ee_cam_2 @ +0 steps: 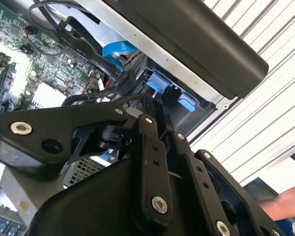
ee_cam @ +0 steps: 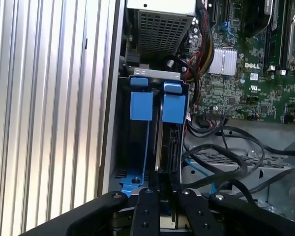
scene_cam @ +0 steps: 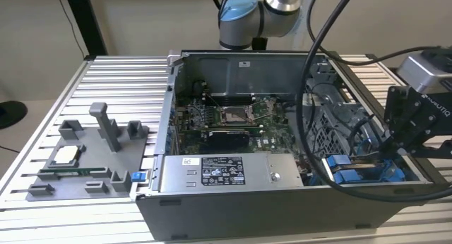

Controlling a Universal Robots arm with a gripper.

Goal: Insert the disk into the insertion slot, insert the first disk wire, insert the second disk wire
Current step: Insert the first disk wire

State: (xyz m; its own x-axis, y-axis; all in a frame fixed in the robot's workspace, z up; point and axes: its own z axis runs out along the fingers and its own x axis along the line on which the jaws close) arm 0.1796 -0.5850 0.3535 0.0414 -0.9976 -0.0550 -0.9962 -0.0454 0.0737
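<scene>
My gripper (scene_cam: 385, 162) reaches down into the corner of the open computer case at the exterior view's right. In the first wrist view the insertion slot (ee_cam: 155, 73) is a grey metal bay with two blue tabs side by side. The disk (ee_cam: 173, 147) stands edge-on in the bay lane nearer the motherboard, under its blue carrier tab (ee_cam: 172, 105). My gripper (ee_cam: 166, 179) is shut on the end of a black disk wire at the disk's near edge, its black fingers (ee_cam: 147, 206) close together. In the second wrist view the gripper (ee_cam_2: 160, 115) points at the blue tabs (ee_cam_2: 157, 81). Loose black wires (ee_cam: 221, 147) lie beside the bay.
The case holds a green motherboard (scene_cam: 226, 122) and a grey power-supply box (scene_cam: 226, 172). A grey fixture tray (scene_cam: 84, 159) lies on the ribbed aluminium table (scene_cam: 120, 80) at the exterior view's left. Thick black cables (scene_cam: 339, 186) loop over the case. A hand (ee_cam_2: 285, 204) shows beside the table.
</scene>
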